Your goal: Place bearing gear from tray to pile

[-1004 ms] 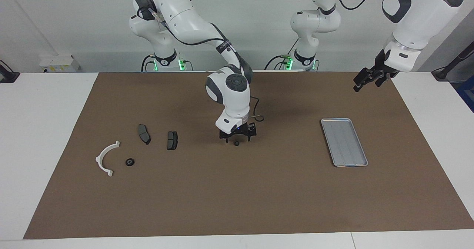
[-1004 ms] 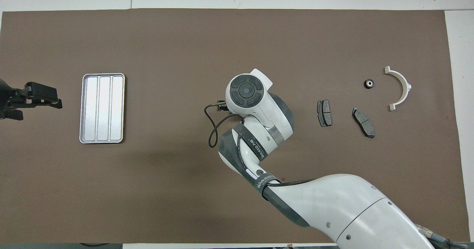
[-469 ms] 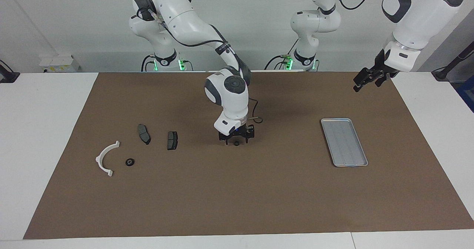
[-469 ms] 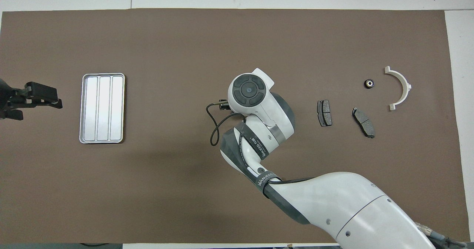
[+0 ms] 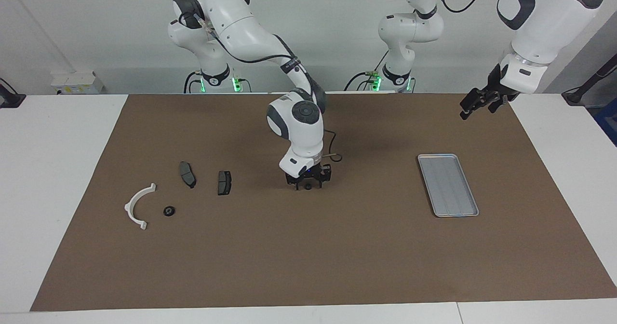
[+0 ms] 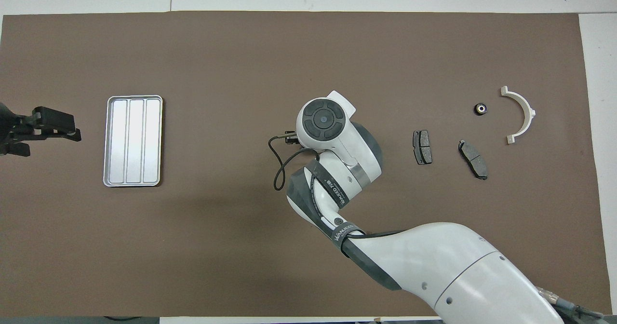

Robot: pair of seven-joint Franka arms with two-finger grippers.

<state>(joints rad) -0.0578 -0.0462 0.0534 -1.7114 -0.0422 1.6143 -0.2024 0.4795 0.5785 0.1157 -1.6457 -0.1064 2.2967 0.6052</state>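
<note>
A small black bearing gear (image 5: 307,187) lies on the brown mat mid-table. My right gripper (image 5: 308,183) stands low over it, open, one finger on each side of the gear and neither touching it. In the overhead view the right arm's wrist (image 6: 322,119) hides both gear and gripper. The silver tray (image 5: 448,185) (image 6: 133,141) sits bare toward the left arm's end. The pile lies toward the right arm's end: a white half-ring bracket (image 5: 137,206) (image 6: 521,114), two dark brake pads (image 5: 187,174) (image 5: 224,182) and another small black gear (image 5: 168,211) (image 6: 480,108). My left gripper (image 5: 470,106) (image 6: 55,127) waits open, raised over the mat's end.
The brown mat (image 5: 308,256) covers most of the white table. A black cable (image 6: 277,162) loops out from the right wrist just above the mat, on the tray's side of the wrist.
The right gripper has sunk a little onto the gear and its fingers have drawn closer together. The left arm has not moved.
</note>
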